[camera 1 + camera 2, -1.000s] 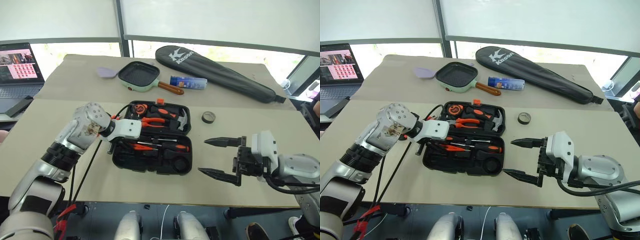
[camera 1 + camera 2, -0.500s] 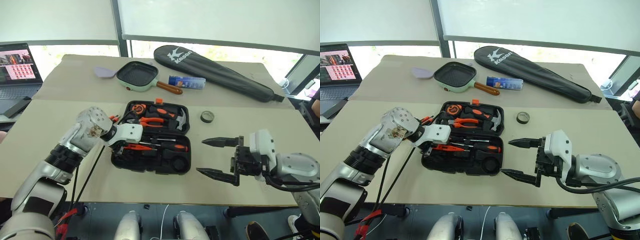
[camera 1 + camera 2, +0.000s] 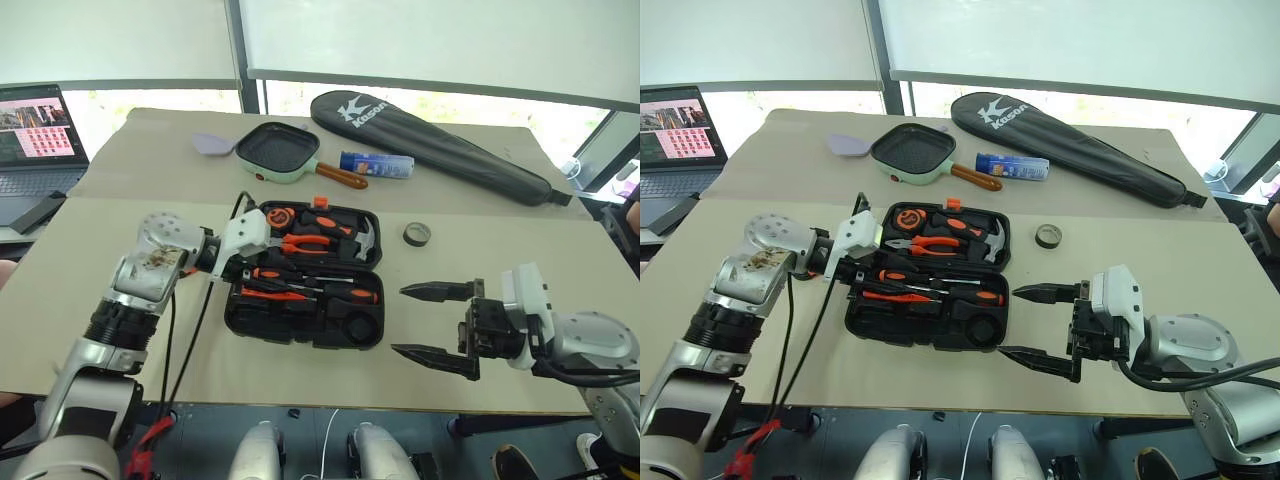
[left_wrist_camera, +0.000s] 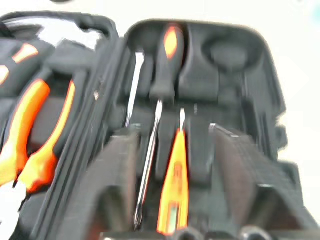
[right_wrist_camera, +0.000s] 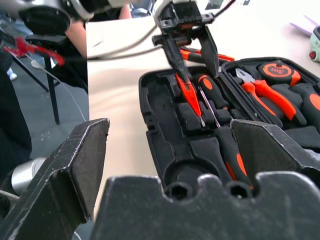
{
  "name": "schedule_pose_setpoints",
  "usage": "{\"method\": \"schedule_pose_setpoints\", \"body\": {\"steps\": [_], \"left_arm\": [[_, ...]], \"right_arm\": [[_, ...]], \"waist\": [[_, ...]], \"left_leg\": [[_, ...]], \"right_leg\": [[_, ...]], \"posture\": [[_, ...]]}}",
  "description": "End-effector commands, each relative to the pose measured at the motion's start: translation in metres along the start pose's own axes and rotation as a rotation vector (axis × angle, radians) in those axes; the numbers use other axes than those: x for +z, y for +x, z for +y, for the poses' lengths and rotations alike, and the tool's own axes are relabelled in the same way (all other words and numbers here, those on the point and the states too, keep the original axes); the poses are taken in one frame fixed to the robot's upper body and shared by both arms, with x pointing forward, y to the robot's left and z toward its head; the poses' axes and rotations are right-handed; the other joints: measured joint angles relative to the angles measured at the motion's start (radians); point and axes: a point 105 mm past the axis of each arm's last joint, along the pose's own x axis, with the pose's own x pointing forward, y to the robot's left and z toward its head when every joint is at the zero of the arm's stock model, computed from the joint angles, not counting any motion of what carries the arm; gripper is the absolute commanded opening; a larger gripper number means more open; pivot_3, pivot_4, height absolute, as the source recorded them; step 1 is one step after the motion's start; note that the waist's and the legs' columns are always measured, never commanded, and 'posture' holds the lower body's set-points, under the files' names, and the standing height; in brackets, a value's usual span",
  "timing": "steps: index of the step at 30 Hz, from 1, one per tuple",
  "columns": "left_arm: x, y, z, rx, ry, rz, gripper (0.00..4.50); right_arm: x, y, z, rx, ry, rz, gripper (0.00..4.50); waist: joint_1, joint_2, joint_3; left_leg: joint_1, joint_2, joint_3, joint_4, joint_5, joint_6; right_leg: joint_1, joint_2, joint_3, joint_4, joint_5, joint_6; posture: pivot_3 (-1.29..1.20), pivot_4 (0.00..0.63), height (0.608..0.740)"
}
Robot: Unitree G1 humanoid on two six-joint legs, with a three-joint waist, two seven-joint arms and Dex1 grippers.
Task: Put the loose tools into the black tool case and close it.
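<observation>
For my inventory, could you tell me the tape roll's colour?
Dark grey tape roll, clearest in the left eye view.

The left arm (image 3: 140,290) was silver-grey metal with a scuffed round joint, a black ribbed cuff, and black and red cables trailing beneath. The right arm (image 3: 585,340) wore smooth grey and white shells. Each gripper's fingers (image 3: 432,292) were black and tapered.

My left claw (image 3: 232,283) is hovering over the near-left end of the open black tool case (image 3: 300,325); slim orange screwdriver (image 4: 172,187) lying directly beneath. Right claw (image 3: 437,321) is over bare table (image 3: 300,375); tape roll (image 3: 417,235) lying beyond it.
</observation>
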Motion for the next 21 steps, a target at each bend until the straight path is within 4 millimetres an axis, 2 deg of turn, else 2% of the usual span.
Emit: {"method": "schedule_pose_setpoints", "body": {"steps": [1, 2, 3, 9, 17, 21], "left_arm": [[-0.011, -0.004, 0.002, 0.014, -0.038, -0.029, 0.71], [-0.016, -0.001, -0.001, -0.001, -0.032, -0.026, 0.15], [-0.018, 0.002, -0.002, -0.007, -0.032, -0.032, 0.06], [-0.028, 0.021, -0.015, -0.04, 0.003, -0.005, 0.06], [-0.051, 0.028, -0.009, 0.039, -0.077, 0.058, 0.06], [-0.061, 0.025, -0.01, 0.056, -0.144, 0.071, 0.06]], "right_arm": [[0.014, 0.002, 0.0, -0.001, -0.061, -0.065, 4.5], [0.016, 0.002, 0.0, -0.005, -0.069, -0.08, 4.5], [0.018, 0.002, -0.001, -0.01, -0.074, -0.093, 4.5], [0.018, 0.0, -0.002, -0.024, -0.079, -0.101, 4.5], [0.017, 0.002, -0.001, -0.029, -0.071, -0.114, 4.5], [0.017, 0.002, -0.001, -0.027, -0.067, -0.118, 4.5]], "waist": [[0.0, 0.0, 0.0], [0.0, 0.0, 0.0], [-0.001, 0.0, 0.0], [0.008, 0.0, 0.0], [0.011, 0.0, 0.0], [0.011, 0.0, 0.0]], "left_leg": [[0.0, 0.0, 0.0, 0.0, 0.0, 0.0], [0.0, 0.0, 0.0, 0.0, 0.0, 0.0], [0.0, 0.0, 0.0, 0.0, 0.0, 0.0], [0.0, 0.0, 0.0, 0.0, 0.0, 0.0], [0.0, 0.0, 0.0, 0.0, 0.0, 0.0], [0.002, 0.0, 0.0, 0.001, 0.0, 0.0]], "right_leg": [[0.0, 0.0, 0.0, 0.0, 0.0, 0.0], [0.0, 0.0, 0.0, 0.0, 0.0, 0.0], [0.0, 0.0, 0.0, 0.0, 0.0, 0.0], [0.001, 0.0, 0.0, 0.0, 0.0, 0.0], [0.001, 0.0, 0.0, 0.0, 0.0, 0.0], [0.002, 0.0, 0.0, 0.0, 0.0, 0.0]], "posture": [[0.0, 0.15, 0.74], [0.0, 0.15, 0.74], [0.0, 0.15, 0.74], [0.0, 0.15, 0.74], [0.0, 0.15, 0.74], [0.0, 0.15, 0.74]]}}
